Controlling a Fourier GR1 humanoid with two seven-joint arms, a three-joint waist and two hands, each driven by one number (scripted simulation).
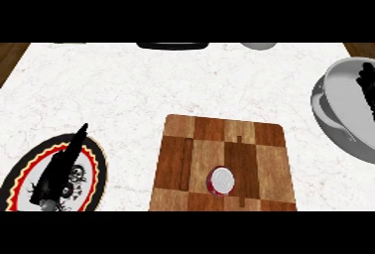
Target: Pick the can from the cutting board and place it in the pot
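Observation:
A red can with a white top (222, 179) stands upright on the wooden cutting board (219, 144), in the board's near half. The grey pot (336, 116) sits at the right edge of the counter, partly cut off by the view. My right hand (367, 87) shows at the right edge over the pot's opening, fingers straight and holding nothing. My left hand (62, 166) rests open at the lower left above a patterned plate, fingers pointing away from me. Neither hand touches the can.
A round plate (96, 168) with a black, red and yellow rim lies at the lower left under my left hand. A black object (172, 45) and a grey one (260, 46) sit at the counter's far edge. White marble lies between board and pot.

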